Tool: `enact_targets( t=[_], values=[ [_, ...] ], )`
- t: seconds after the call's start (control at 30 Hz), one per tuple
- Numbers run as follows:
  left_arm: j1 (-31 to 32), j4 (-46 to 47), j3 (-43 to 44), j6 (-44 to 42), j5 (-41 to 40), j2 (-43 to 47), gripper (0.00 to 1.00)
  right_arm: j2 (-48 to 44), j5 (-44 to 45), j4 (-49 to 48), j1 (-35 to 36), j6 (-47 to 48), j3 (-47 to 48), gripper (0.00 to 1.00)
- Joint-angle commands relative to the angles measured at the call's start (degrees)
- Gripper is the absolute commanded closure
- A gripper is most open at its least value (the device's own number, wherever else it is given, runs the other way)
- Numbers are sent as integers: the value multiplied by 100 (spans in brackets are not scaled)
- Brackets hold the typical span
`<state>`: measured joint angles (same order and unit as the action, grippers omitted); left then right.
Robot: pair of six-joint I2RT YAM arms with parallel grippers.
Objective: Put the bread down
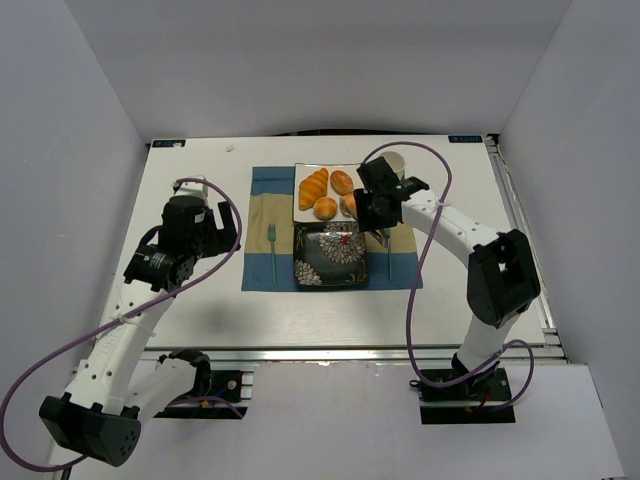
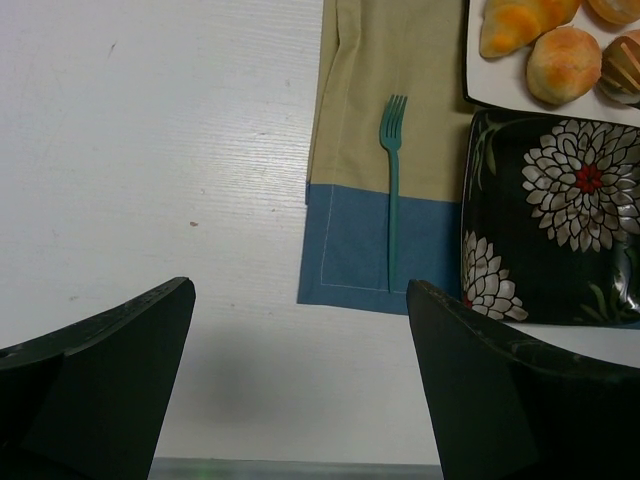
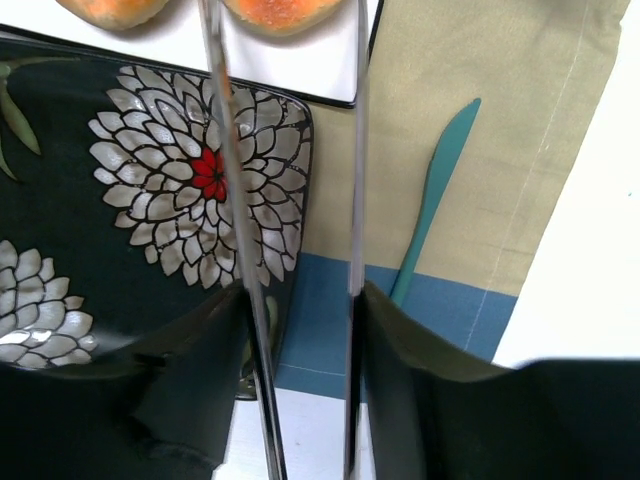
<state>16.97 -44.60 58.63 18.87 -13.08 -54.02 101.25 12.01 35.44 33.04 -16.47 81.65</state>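
Tongs [image 3: 228,180] clamped in right gripper [image 3: 300,315], blades straddling bread [image 3: 285,10] on white plate [image 3: 300,65]; left gripper [image 2: 300,290] jaws apart over table [image 2: 150,150].

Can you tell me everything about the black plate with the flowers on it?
The black plate is square with rounded corners, shiny like glazed ceramic, painted with white flowers, one with a red centre, and green leaves. It lies flat and empty on the tan-and-blue placemat, right against the white plate. A teal fork lies to its left, a teal knife to its right, neither touching it. The right gripper holds thin metal tongs over its far right corner; contact is unclear.
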Motion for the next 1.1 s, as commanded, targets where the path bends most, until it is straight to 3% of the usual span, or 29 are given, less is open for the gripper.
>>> enact_targets(
  t=[0.0,0.07,0.13,0.53,0.7,0.9,1.07],
  values=[
    [-1,48,-18,-50,-28,76,2,-18,170,-107,-17,39,159,53],
    [-1,48,-27,-50,-28,84,2,-44,135,-108,-17,21,159,62],
    [-1,39,-45,-42,-28,85,2,-88,135,-81,-17,12,237,63],
    [-1,188,-185,90,51,216,2,-1010,707,806,-17,223,1196,62],
    [-1,294,-212,160,165,208,2,-1634,-188,641,106,302,338,61],
    [-1,390,-247,248,280,234,2,-2390,-322,157,650,22,-1244,60],
    [-1,399,-352,283,333,252,2,-2400,-436,-239,880,-260,-1687,60]
  ],
)
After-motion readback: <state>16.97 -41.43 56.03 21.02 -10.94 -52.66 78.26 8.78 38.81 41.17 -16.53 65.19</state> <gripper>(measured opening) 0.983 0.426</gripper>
